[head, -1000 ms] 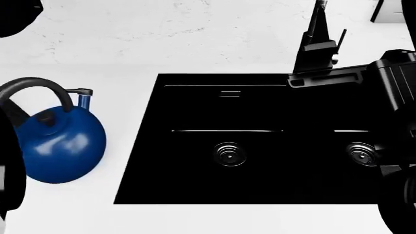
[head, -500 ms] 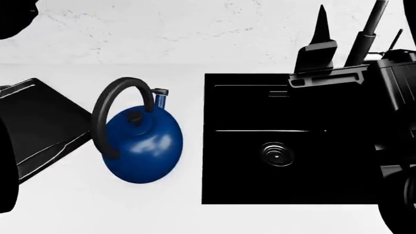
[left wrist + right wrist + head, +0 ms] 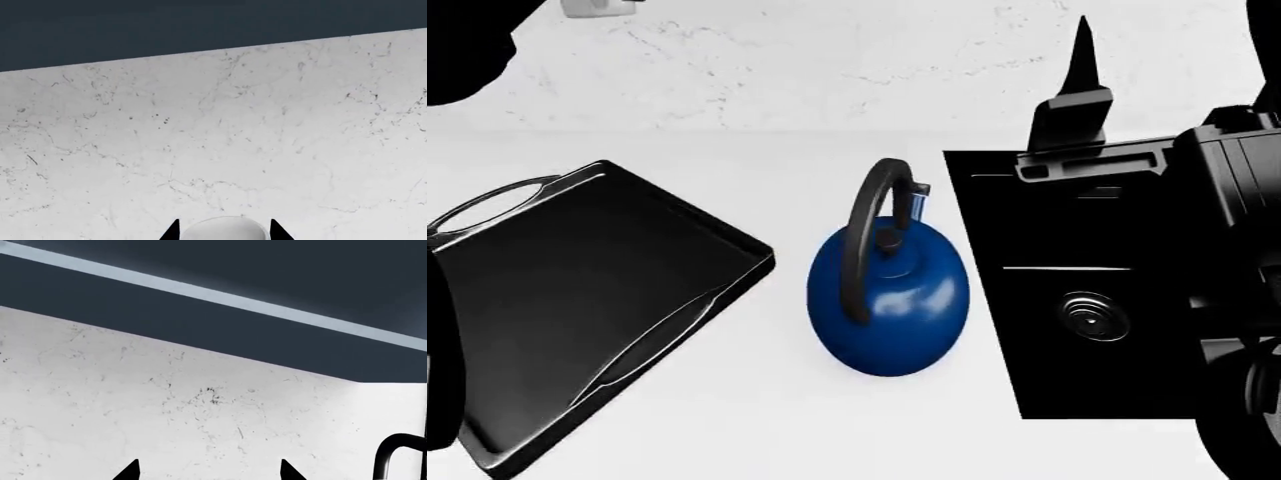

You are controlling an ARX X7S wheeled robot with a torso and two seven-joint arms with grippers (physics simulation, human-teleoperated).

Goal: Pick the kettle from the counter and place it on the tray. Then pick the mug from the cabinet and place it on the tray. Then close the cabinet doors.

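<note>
— What sits closest in the head view?

— The counter (image 3: pixel 761 420), plain white. On it the tray (image 3: pixel 547 300) lies at the left, turned at an angle, nothing on it. Just beside it, apart from its rim, the kettle (image 3: pixel 888 300) stands upright, its arched black handle up and its spout pointing toward the wall.

— And on the kettle's other side?

— The black sink (image 3: pixel 1094 330), near the kettle but not touching it. The right arm (image 3: pixel 1214 200) hangs over the sink's far part.

— How do the claws stand?

— The left gripper (image 3: pixel 223 231) shows two dark fingertips (image 3: pixel 172 231) spread apart, a round white object between them, facing the marbled wall (image 3: pixel 213 140). The right gripper (image 3: pixel 210 471) shows fingertips (image 3: pixel 130 472) held wide, gripping nothing, aimed at the wall below a dark cabinet underside (image 3: pixel 220 335).

— Farthest back?

— The marbled wall, behind counter and sink.
</note>
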